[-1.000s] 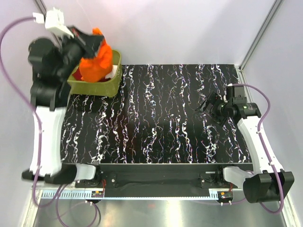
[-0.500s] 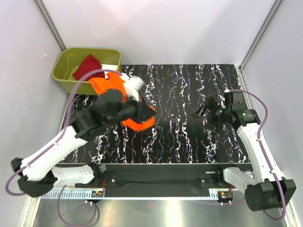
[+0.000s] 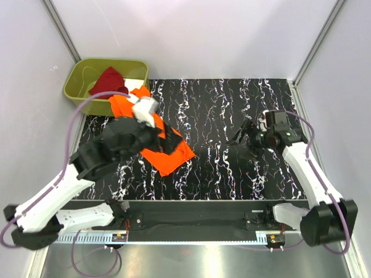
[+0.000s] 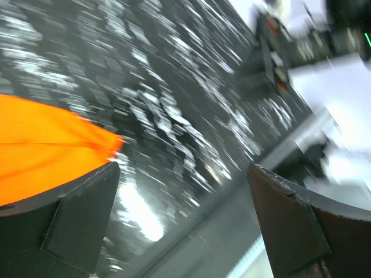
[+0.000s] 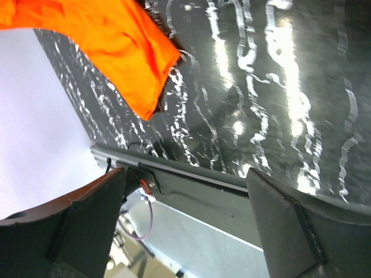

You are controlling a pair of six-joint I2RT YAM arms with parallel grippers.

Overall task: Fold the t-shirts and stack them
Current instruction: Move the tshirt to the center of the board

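- We take the olive-green plastic bin (image 3: 75, 81) as our landmark. It stands at the far left corner of the black tabletop (image 3: 220, 104), which is veined with white like marble.
- The dark red cloth t-shirt (image 3: 107, 80) lies crumpled inside the bin, towards its far side.
- The large bright orange cloth t-shirt (image 3: 174, 156) is out of the bin. One end reaches the bin's near right corner. From there it runs diagonally over the tabletop, away from the bin, to the right and towards the arms' bases. It lies loosely spread and is not folded. Its broad end, furthest from the bin, is flat on the tabletop.
- The left arm reaches across the orange t-shirt and hides its middle stretch in the top view.
- The left gripper (image 4: 182, 171) is to the right of the bin and nearer the bases, over the part of the orange t-shirt that lies away from the bin. In the left wrist view its jaws stand wide apart with only tabletop between them. The orange cloth shows beside the left finger, not between the two. That view is blurred, so we cannot tell whether the finger touches the cloth.
- The right gripper (image 5: 185, 174) is well apart from the bin, over the right side of the tabletop, and points back towards the orange t-shirt. Its jaws are spread wide and grip nothing. The right wrist view shows a corner of the orange t-shirt well beyond them, with bare tabletop in the gap.
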